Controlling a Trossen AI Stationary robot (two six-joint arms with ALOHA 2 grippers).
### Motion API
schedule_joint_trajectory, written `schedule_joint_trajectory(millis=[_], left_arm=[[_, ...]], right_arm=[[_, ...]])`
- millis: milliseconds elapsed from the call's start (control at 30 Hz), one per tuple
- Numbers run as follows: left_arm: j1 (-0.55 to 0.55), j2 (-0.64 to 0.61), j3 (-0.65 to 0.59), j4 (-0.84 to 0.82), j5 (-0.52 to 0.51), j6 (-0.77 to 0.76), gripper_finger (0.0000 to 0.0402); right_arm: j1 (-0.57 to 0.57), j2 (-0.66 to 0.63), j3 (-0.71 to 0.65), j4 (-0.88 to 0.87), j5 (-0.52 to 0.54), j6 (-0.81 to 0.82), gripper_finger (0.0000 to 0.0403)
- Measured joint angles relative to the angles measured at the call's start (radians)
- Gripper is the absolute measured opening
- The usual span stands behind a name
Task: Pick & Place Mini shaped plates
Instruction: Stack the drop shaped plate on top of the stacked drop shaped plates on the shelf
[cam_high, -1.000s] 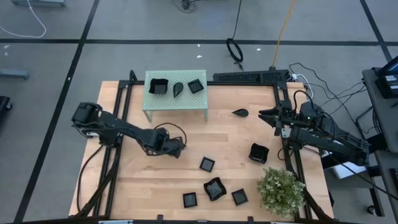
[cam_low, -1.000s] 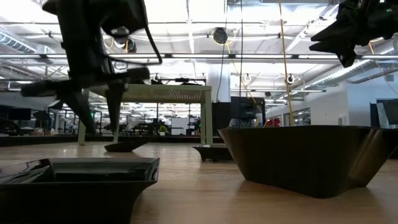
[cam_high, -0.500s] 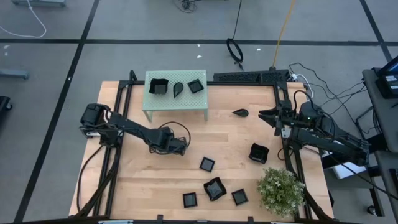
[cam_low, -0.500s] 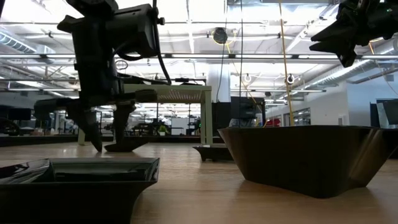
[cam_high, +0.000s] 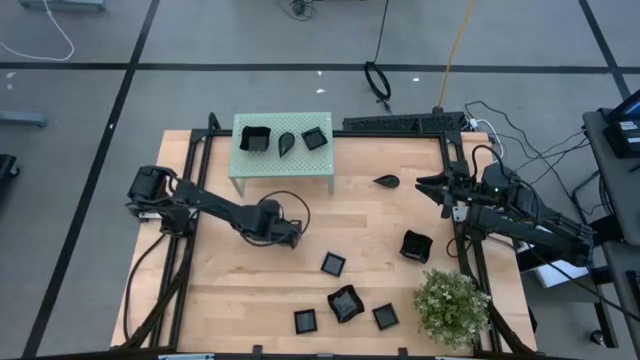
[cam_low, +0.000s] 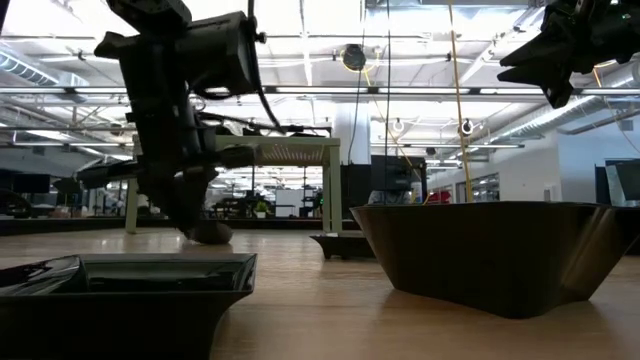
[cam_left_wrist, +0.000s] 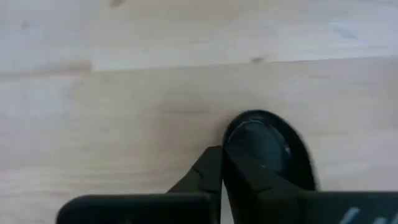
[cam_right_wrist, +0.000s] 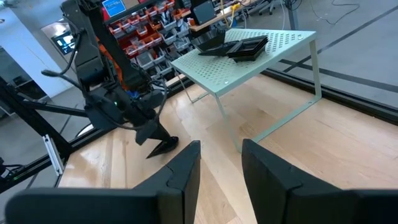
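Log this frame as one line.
left gripper: shut on small glossy black oval dish, on wooden table | right gripper: open, waiting at right edge

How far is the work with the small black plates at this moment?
Done: three plates lie on the green platform. In hand: the left gripper is shut on a teardrop plate at table level. Left: six plates on the table, including a teardrop one. The right gripper waits, open.

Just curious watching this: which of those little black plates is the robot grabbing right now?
The rounded plate in the left gripper, alone mid-table before the green platform; the others lie untouched.
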Motion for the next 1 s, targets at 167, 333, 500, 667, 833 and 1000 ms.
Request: schedule_joint_trajectory(millis=[167, 333, 500, 667, 833, 1000], left_arm=[[0.036, -0.099, 0.0, -0.008, -0.006, 0.169, 0.0005], [0.083, -0.239, 0.001, 0.015, -0.029, 0.353, 0.0008], [0.124, -0.384, 0.001, 0.105, -0.071, 0.569, 0.0008], [0.187, -0.457, 0.053, 0.162, -0.092, 0.814, 0.0005], [0.283, -0.432, 0.227, 0.086, -0.113, 1.033, 0.0006], [0.409, -0.367, 0.405, -0.045, -0.156, 1.15, 0.0003]], right_arm=[[0.0, 0.0, 0.0, 0.0, 0.0, 0.0, 0.0105], [0.0, 0.0, 0.0, 0.0, 0.0, 0.0, 0.0105], [0.0, 0.0, 0.0, 0.0, 0.0, 0.0, 0.0105], [0.0, 0.0, 0.0, 0.0, 0.0, 0.0, 0.0105], [0.0, 0.0, 0.0, 0.0, 0.0, 0.0, 0.0105], [0.0, 0.0, 0.0, 0.0, 0.0, 0.0, 0.0105]])
